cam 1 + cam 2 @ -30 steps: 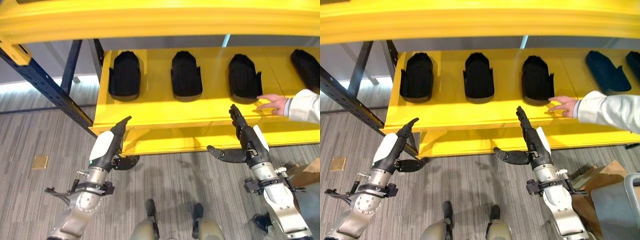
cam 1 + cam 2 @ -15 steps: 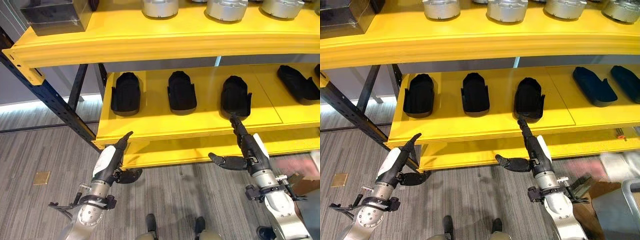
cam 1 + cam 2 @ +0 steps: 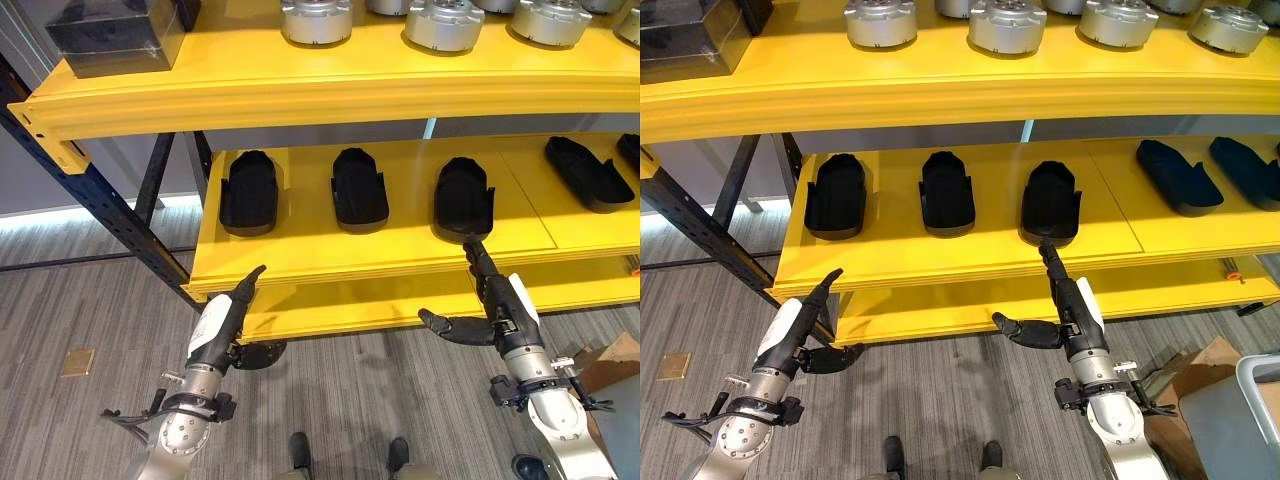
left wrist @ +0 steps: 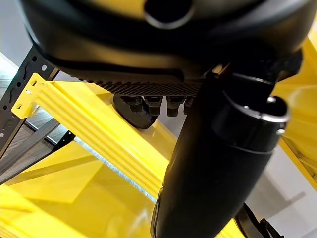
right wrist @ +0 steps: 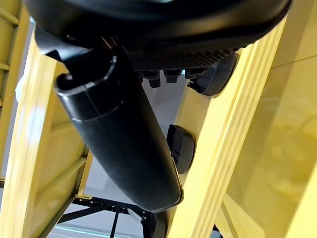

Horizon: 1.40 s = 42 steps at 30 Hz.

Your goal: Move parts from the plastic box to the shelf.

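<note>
Person's hand gone from the shelf [image 3: 400, 245] beside the third black part [image 3: 463, 199]; both hands empty, left hand [image 3: 225, 320] and right hand [image 3: 492, 297] at the shelf edge, fingers straight, thumbs out, ready for another fetch

Glossy yellow shelf [image 3: 330, 250]; matt black moulded parts [image 3: 360, 187]; shiny metal cylinders [image 3: 316, 18] above.
</note>
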### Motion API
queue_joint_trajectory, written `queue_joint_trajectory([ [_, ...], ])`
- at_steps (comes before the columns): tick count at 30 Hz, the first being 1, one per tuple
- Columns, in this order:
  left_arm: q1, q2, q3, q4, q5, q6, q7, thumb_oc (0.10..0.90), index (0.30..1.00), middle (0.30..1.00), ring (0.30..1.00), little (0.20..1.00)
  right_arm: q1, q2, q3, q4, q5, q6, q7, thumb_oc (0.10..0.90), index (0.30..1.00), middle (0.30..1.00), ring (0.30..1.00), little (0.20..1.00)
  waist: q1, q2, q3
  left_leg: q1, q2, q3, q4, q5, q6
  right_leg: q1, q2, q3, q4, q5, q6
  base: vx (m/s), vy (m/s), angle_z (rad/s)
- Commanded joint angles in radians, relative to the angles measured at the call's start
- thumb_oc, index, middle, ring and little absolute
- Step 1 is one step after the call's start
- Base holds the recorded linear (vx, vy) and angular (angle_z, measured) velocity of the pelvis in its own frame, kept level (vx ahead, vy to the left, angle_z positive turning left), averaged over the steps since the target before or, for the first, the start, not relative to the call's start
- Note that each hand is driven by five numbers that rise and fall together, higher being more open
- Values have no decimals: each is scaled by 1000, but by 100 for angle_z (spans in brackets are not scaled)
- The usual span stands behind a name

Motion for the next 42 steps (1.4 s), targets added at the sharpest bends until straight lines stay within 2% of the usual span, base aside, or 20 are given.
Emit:
queue_joint_trajectory([
  [1,-68,27,84,-79,-26,-61,31,900,1000,1000,1000,1000,-88,-19,-65,-93,-40,-91,-45,900,1000,1000,1000,1000,-4,-28,-43,57,83,-23,88,-163,-51,-8,-89,8,4,16,84,0,0,0],
  [6,-66,33,86,-86,-27,-62,17,900,1000,1000,1000,1000,-104,-46,-94,-77,-89,-74,-61,900,1000,1000,1000,1000,0,-36,-39,43,78,-28,95,-166,-48,-16,-92,10,4,18,85,-3,1,-2],
  [13,-58,43,97,-119,-50,-61,-39,900,1000,1000,1000,1000,-183,-162,-167,-39,-158,-43,-64,900,1000,1000,1000,1000,23,-59,-22,-1,67,-44,110,-164,-44,-35,-101,1,-3,32,88,-11,-1,2],
  [22,-63,66,101,-140,-76,-43,-82,900,1000,1000,1000,1000,-379,-295,-90,38,-196,18,-12,900,1000,1000,1000,1000,66,-96,7,-69,53,-71,146,-170,-40,-59,-110,-17,-8,45,85,-36,-1,9],
  [27,-79,71,112,-160,-69,-31,-95,900,1000,1000,1000,1000,-521,-307,3,107,-262,70,25,900,1000,1000,1000,1000,82,-103,30,-108,48,-74,172,-171,-38,-84,-116,-15,-5,54,79,-56,6,5],
  [42,-115,71,82,-147,-77,-27,-110,900,1000,1000,1000,1000,-605,-263,87,181,-344,97,47,900,1000,1000,1000,1000,86,-99,61,-157,53,-87,214,-180,-32,-114,-116,-16,11,54,75,-3,1,0],
])
